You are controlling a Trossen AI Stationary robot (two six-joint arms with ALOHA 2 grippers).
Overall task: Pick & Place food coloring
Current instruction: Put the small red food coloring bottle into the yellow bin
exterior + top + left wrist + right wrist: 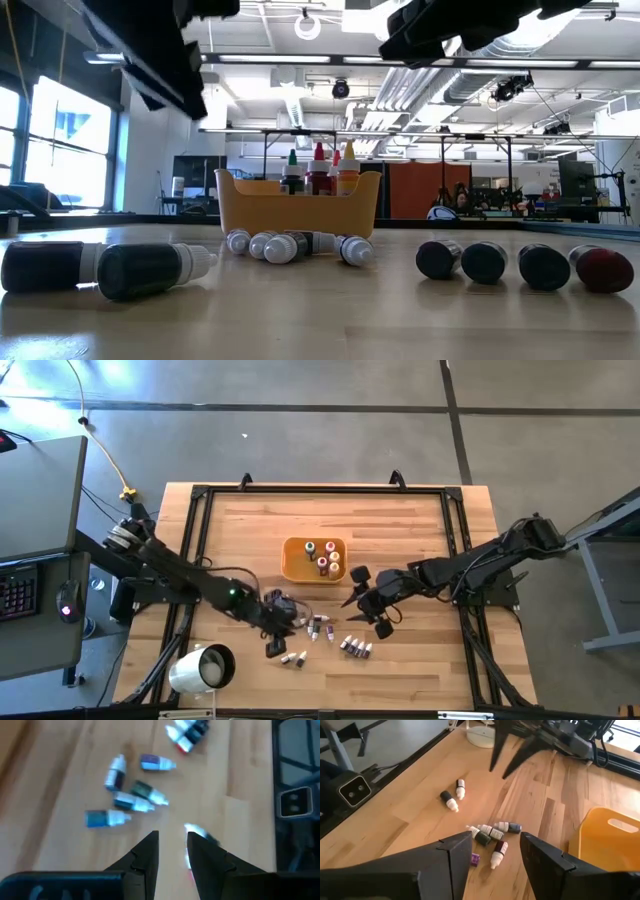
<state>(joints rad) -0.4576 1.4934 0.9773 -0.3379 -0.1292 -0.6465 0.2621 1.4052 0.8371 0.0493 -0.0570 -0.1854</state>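
Partly sorted: a few food coloring bottles (322,558) upright in the orange tray (296,568), most loose on the tabletop (420,520).
Left end effector (277,622) narrow, empty, loose cluster (318,627) just ahead. Right end effector (362,603) wide, empty, a row (356,648) just beside it. No readable labels.

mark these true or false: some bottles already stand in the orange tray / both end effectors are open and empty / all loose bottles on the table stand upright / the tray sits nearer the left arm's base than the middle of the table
1. Some bottles already stand in the orange tray. True.
2. The left end effector and right end effector are both open and empty. True.
3. All loose bottles on the table stand upright. False: they lie on their sides.
4. The tray sits nearer the left arm's base than the middle of the table. False: it sits about mid-table, between the arms.
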